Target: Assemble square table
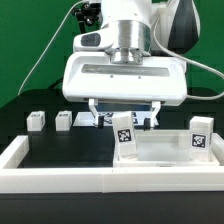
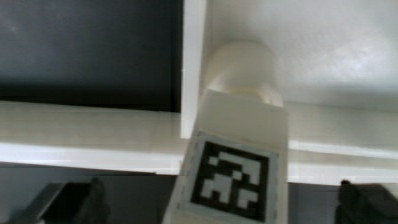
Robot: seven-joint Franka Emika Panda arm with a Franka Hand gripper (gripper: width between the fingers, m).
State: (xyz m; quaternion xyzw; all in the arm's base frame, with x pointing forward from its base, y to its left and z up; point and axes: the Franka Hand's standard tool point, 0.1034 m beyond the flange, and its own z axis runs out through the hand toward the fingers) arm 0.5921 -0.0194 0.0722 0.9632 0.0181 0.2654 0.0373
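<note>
Tool (image 1: 125,113) wide open above one top (image 1: 165,157); four legs (image 1: 36,120) (two apparently on it).

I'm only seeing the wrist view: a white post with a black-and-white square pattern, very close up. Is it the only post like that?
Observer: No. Your leg stands upright on a square table top. A second upright leg stands on the same top, toward the exterior view's right.
Operator: Any others lying about?
Observer: Two more legs sit on the black worktop, off the top, toward the exterior view's left.
Operator: What stops things sliding off?
Observer: I can't say it stops anything, but a long low white wall edges the worktop's near side.
</note>
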